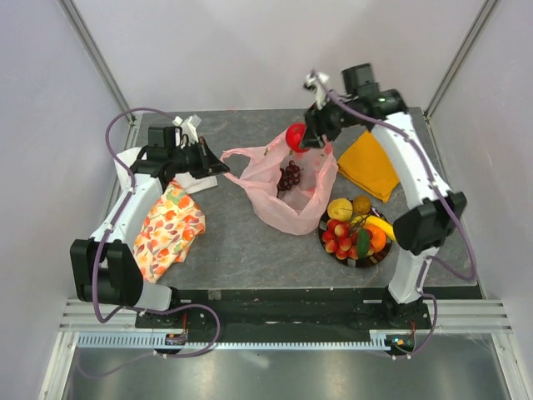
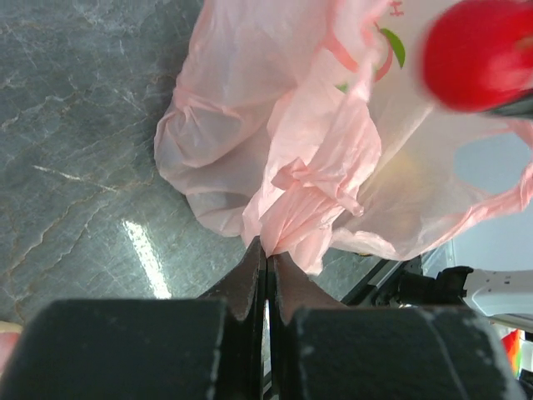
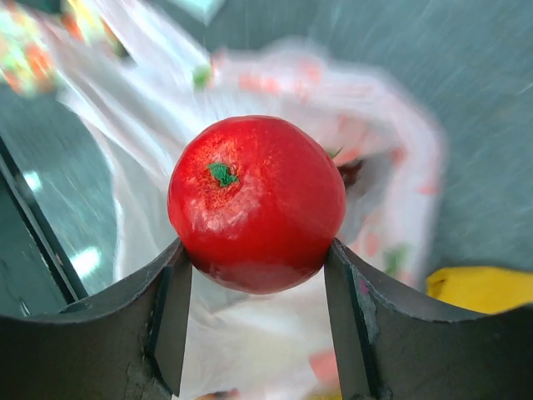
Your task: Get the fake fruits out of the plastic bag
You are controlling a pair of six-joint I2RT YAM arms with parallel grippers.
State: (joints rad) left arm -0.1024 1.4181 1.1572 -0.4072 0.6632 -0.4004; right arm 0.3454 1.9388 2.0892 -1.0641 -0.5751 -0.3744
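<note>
The pink plastic bag [image 1: 287, 187] lies open at the table's middle, with a dark purple grape bunch [image 1: 288, 177] inside. My right gripper [image 1: 305, 137] is shut on a glossy red round fruit [image 3: 256, 202] with a green stem, held above the bag's far side; it also shows in the top view [image 1: 296, 136] and the left wrist view [image 2: 479, 54]. My left gripper [image 2: 268, 247] is shut on a bunched fold of the bag [image 2: 312, 179] at its left handle, seen from above [image 1: 218, 163].
A dark plate [image 1: 372, 262] at the right front holds several fruits: yellow apple [image 1: 339, 208], banana [image 1: 381, 226], red berry cluster [image 1: 341, 237], orange [image 1: 375, 241]. An orange cloth [image 1: 369, 165] lies back right. A floral cloth [image 1: 169, 228] lies left.
</note>
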